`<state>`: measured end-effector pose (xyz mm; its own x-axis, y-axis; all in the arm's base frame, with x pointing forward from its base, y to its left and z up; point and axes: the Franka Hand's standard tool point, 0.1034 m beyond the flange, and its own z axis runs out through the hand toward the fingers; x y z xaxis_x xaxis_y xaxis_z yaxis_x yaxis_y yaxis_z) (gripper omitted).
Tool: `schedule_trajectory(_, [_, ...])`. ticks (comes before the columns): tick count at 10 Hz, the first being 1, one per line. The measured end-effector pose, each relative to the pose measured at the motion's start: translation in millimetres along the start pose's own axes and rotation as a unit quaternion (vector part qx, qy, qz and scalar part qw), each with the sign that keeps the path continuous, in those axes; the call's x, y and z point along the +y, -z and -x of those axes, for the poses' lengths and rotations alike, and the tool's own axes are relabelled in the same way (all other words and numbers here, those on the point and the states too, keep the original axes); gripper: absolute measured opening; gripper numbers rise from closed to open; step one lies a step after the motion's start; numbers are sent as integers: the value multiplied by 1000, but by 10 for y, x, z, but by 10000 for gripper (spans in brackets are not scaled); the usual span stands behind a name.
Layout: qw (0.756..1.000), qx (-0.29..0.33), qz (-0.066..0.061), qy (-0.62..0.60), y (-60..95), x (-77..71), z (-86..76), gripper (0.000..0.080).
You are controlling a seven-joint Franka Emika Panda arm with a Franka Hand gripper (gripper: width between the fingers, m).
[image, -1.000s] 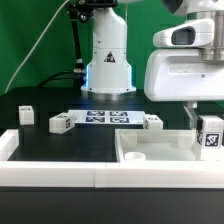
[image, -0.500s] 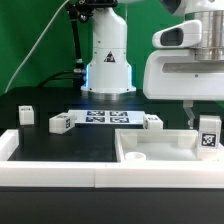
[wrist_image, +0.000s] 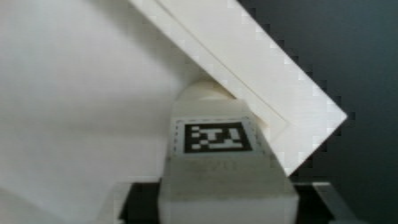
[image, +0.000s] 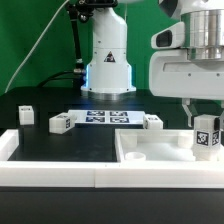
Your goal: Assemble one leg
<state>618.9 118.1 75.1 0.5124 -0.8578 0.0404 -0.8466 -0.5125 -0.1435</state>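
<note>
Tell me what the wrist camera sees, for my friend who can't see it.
A small white leg with a black-and-white tag stands upright between the dark jaws. Its tip is against the white panel, near one raised rim.

4 legs: (image: 207,135), (image: 27,114), (image: 61,123), (image: 152,122); 1 white panel (image: 150,146); 1 marker board (image: 104,118); 1 gripper (image: 205,122); 1 border rail (image: 50,176)

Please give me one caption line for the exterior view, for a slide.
The gripper holds a tagged white leg upright at the near right corner of the white panel.
</note>
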Motion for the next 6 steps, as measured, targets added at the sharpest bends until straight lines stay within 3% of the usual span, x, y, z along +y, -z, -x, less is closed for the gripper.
schedule_trajectory(2, [993,-3,-7,-116,1,0,12,294])
schedule_trajectory(4, [969,-11,-22,-246,0,-5,7,296])
schedule_trajectory(6, [948,-28,-29,-315,-3,2,-20,300])
